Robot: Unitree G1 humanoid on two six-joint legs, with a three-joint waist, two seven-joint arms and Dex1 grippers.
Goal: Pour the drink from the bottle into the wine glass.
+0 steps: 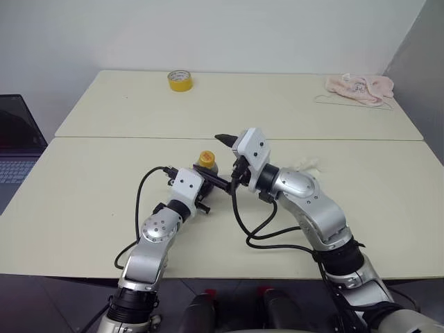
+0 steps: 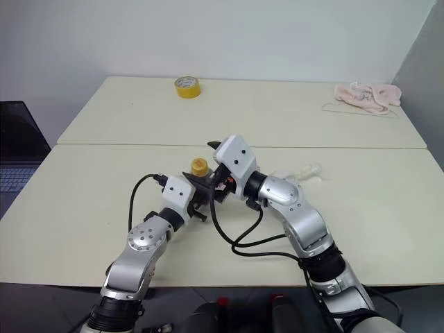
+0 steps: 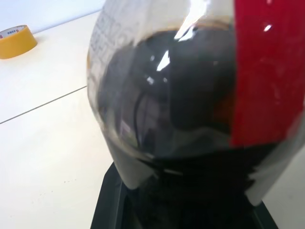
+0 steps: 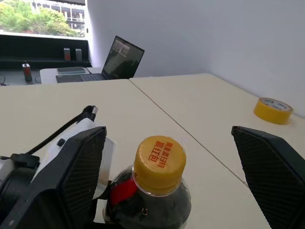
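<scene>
Clamped on the bottle, the left gripper keeps it upright near the middle of the near table, steady for uncapping. Spread wide, the right gripper hangs around the yellow cap, one finger either side, holding nothing. Dark drink fills the body; I cannot make out the wine glass.

bottle sits upright around the middle of the head-camera frame, clear plastic with a red label and its yellow-orange cap on. the drink inside is dark, nearly black, filling most of the rounded body.
</scene>
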